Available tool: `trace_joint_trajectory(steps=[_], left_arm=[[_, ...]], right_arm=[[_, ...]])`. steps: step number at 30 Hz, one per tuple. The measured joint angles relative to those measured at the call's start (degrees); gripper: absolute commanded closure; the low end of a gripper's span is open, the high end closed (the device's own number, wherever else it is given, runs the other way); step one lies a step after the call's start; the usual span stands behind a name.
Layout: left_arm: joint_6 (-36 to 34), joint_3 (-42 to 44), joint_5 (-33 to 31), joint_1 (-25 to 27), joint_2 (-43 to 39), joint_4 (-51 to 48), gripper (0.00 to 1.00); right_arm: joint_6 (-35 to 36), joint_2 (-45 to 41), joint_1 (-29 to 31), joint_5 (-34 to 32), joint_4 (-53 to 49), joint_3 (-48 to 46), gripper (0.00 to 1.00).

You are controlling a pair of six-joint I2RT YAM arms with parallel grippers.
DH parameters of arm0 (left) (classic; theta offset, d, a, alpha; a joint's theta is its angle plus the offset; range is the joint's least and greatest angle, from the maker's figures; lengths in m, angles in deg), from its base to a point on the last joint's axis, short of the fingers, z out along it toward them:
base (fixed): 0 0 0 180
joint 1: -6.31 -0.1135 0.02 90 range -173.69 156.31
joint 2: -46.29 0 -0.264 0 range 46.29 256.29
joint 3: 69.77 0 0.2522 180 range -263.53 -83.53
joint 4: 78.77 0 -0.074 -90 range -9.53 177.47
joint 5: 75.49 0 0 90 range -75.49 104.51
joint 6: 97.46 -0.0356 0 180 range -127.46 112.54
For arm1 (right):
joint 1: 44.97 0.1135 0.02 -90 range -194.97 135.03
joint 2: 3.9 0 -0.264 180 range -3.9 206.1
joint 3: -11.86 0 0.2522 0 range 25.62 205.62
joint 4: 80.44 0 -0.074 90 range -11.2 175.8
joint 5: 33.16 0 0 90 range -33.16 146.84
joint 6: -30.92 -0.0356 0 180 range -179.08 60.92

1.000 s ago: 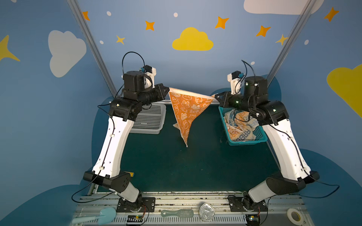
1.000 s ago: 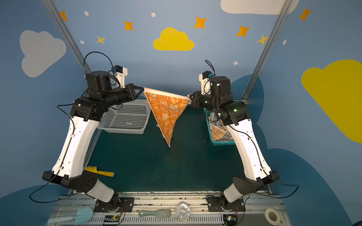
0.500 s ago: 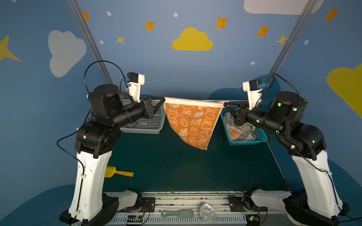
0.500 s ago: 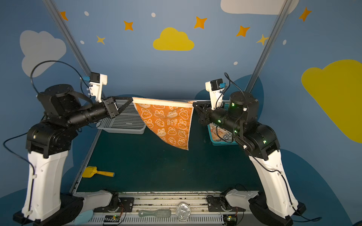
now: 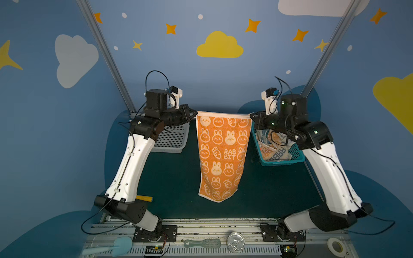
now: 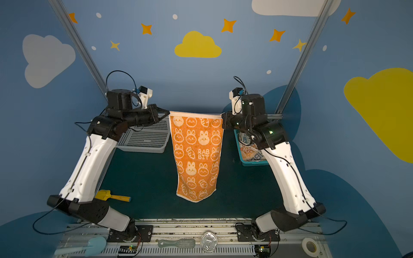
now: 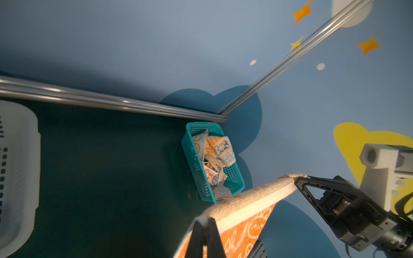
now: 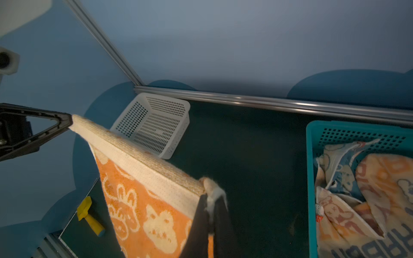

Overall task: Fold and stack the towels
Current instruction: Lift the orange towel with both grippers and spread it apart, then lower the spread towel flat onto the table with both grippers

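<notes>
An orange towel with cream bunnies (image 5: 222, 154) (image 6: 196, 154) hangs spread flat over the middle of the dark green table, its cream top hem stretched level between both grippers. My left gripper (image 5: 194, 114) (image 7: 204, 220) is shut on the top left corner. My right gripper (image 5: 252, 116) (image 8: 211, 197) is shut on the top right corner. The lower end (image 5: 218, 197) hangs near the table's front; whether it touches the table I cannot tell. More crumpled towels (image 5: 276, 148) (image 8: 362, 192) lie in the teal basket (image 5: 297, 157) under my right arm.
An empty white perforated basket (image 5: 171, 139) (image 8: 156, 125) stands at the back left. A yellow toy (image 6: 111, 196) lies near the left arm's base. A blue scoop (image 5: 116, 244), a brush (image 5: 202, 243), a can (image 5: 234, 239) and a tape roll (image 5: 335, 245) sit on the front rail.
Both arms swung up and toward the front, then back to the rear. The towel, hanging as a pointed triangle a second ago, now hangs flat and full length.
</notes>
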Motion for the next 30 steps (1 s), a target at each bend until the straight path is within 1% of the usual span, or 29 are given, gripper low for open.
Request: trace_joint_trajectory(steps=[3,6,11,15,19,23,25,30], left_arm=[[-0.02,0.90,-0.61,-0.52,6.97,2.54,0.97],[-0.26,-0.17,-1.18,-0.87,14.08,3.98,0.97],[-1.40,-8.22,-1.73,-1.42,26.62,3.82,0.97],[-2.45,-10.34,-2.10,-1.57,31.87,3.50,0.97],[-3.26,-9.33,-2.10,-1.49,32.74,3.04,0.97],[-4.26,-2.19,-3.17,-0.83,29.29,3.78,0.97],[-4.31,2.47,-3.80,-0.35,26.75,3.87,0.97],[-3.91,17.22,-4.61,0.74,18.49,5.84,0.97]], right_arm=[[-1.09,6.27,-2.10,1.11,0.28,-1.55,1.00],[-1.68,13.07,-3.93,2.21,1.22,-1.27,1.00],[-2.10,24.02,-5.86,3.48,2.21,2.21,1.00],[-2.12,29.62,-7.04,4.87,1.90,5.79,1.00],[-2.29,31.06,-7.67,6.43,-0.09,7.87,1.00],[-3.65,31.04,-7.67,7.78,-3.17,6.80,1.00],[-4.22,30.80,-7.45,8.11,-3.87,4.13,1.00],[-6.29,29.49,-4.74,8.17,-4.17,-8.94,1.00]])
